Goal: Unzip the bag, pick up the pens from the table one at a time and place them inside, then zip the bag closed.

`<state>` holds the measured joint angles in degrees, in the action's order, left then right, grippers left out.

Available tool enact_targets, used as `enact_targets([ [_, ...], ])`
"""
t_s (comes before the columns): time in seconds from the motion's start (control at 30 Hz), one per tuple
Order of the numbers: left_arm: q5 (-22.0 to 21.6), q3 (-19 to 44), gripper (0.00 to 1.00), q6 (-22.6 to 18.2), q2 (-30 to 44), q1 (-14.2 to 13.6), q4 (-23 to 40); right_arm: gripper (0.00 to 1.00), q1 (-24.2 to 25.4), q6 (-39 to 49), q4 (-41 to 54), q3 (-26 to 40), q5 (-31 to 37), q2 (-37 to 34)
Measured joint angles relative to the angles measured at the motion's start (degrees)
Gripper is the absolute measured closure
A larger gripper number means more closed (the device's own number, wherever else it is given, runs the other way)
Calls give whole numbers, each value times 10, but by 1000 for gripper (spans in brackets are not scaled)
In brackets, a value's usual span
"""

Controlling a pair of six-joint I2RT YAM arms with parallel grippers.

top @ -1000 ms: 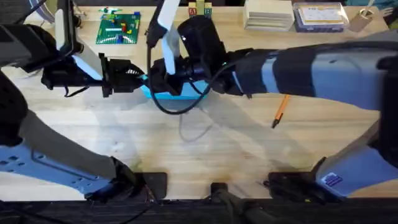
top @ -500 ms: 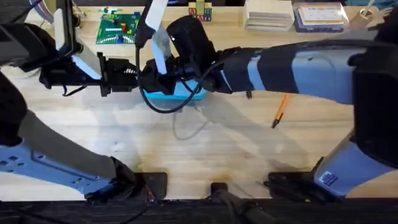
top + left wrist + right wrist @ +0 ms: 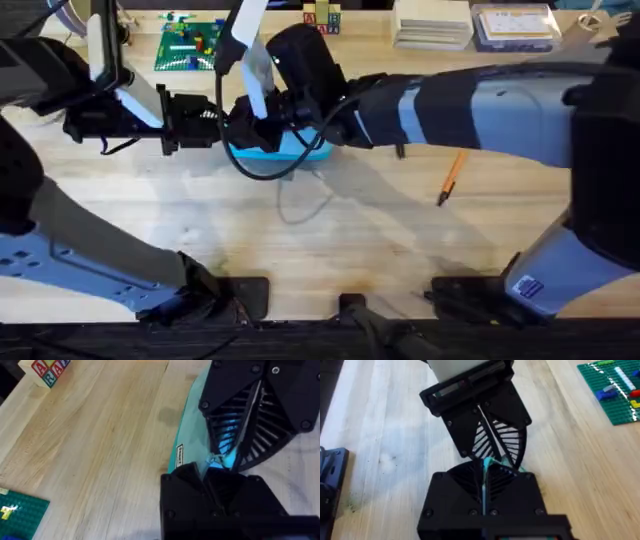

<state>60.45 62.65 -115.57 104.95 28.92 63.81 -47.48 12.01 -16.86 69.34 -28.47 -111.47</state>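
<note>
The light-blue bag (image 3: 300, 152) lies at the back middle of the table (image 3: 330, 240), mostly under my right arm. My left gripper (image 3: 222, 128) is shut on the bag's left end, seen close up as a teal edge (image 3: 182, 445) in front of its tips (image 3: 212, 472). My right gripper (image 3: 246, 128) faces it tip to tip and is shut on a thin light-blue bit (image 3: 489, 464) of the bag at the zipper line. The orange pen (image 3: 449, 180) lies on the table to the right, apart from both grippers. The black pen's end shows just in front of my right arm, left of the orange pen.
A green brick baseplate (image 3: 190, 45) sits at the back left, letter blocks (image 3: 320, 15) at the back middle, and flat boxes (image 3: 432, 22) at the back right. Bare wood stretches in front of the bag.
My right gripper has slid left along the bag toward the left gripper over the past second. It has held still for the last half second. The left gripper has stayed put.
</note>
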Motion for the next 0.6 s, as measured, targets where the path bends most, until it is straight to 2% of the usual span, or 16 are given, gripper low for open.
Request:
enact_targets([
  [0.3,0,0,959,0,0,-2,6,973,0,15,50,10,2,10],
  [0.6,6,0,959,0,0,-4,11,973,-7,37,92,10,38,36],
])
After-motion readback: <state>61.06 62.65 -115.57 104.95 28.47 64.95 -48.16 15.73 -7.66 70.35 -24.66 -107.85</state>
